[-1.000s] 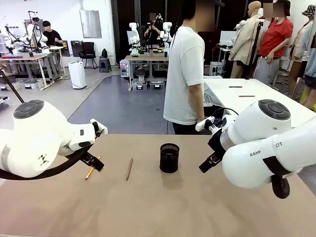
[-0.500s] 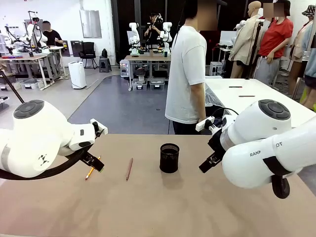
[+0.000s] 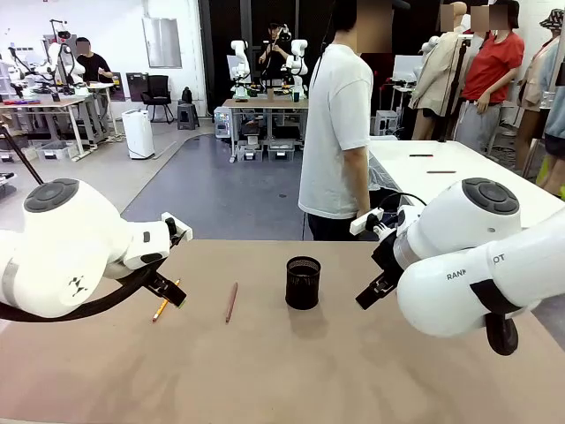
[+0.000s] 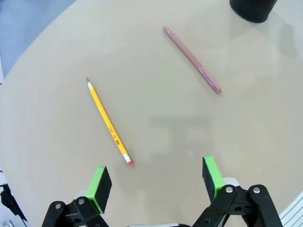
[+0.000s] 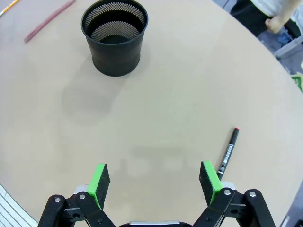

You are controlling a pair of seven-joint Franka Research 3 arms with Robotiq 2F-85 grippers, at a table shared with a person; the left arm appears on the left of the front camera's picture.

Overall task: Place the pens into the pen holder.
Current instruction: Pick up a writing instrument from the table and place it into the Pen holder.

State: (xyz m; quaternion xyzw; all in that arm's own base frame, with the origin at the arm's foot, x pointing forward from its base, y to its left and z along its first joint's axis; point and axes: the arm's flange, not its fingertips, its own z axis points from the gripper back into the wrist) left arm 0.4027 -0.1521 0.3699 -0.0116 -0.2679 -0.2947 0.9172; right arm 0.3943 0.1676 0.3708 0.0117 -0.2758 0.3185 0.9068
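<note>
— So, which step is in hand?

— The very first one, I'd say. The black mesh pen holder [image 5: 114, 38] stands upright mid-table and looks empty, while all three pens lie flat on the table [image 3: 265, 371].

— And the grippers?

— Jaws wide apart on both, holding nothing. Below the left gripper [image 4: 156, 178] lies the yellow pencil [image 4: 108, 122], just ahead of its fingers; the reddish-brown pen [image 4: 191, 59] lies farther on, nearer the holder. The right gripper [image 5: 154, 180] has a black pen with a red tip [image 5: 227, 151] just beside one pad.

— Next move?

— Probably a first pickup: descend over one pen, turn the wrist so the pads straddle it crosswise, then close.
</note>
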